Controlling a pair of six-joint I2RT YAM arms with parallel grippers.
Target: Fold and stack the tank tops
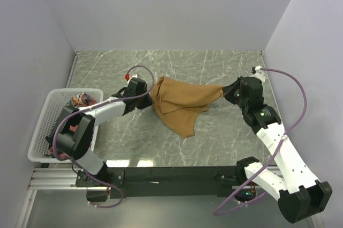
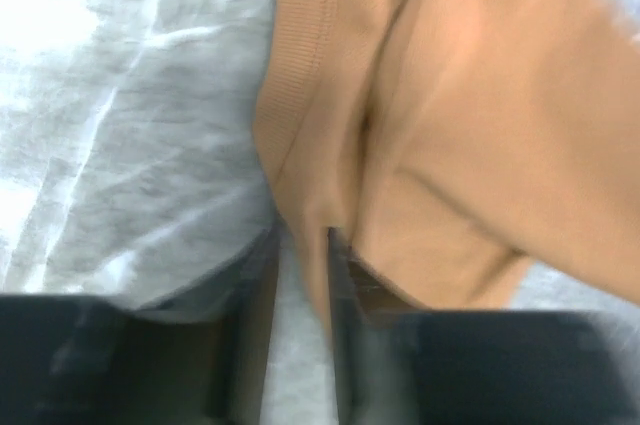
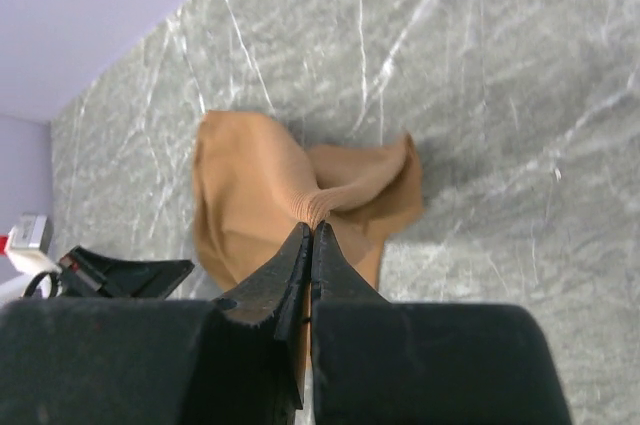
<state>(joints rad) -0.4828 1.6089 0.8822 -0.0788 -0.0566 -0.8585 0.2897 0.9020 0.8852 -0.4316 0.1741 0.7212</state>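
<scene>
The tan-brown tank top (image 1: 179, 104) hangs bunched over the middle of the marble table, held up by my right gripper only. My right gripper (image 1: 228, 93) is shut on a gathered ribbed edge of the tan top (image 3: 250, 195), which fans out from its tips (image 3: 312, 228). My left gripper (image 1: 151, 96) is at the top's left edge. In the left wrist view its jaws (image 2: 303, 235) stand narrowly apart, with a fold of the tan cloth (image 2: 450, 145) running down against the right finger and table showing in the gap. A rust-red top (image 1: 81, 99) lies in the basket.
A white mesh basket (image 1: 40, 131) sits at the table's left edge beside the left arm, with clothes inside. Grey walls close in the left, back and right sides. The black rail carrying the arm bases (image 1: 171, 174) runs along the near edge.
</scene>
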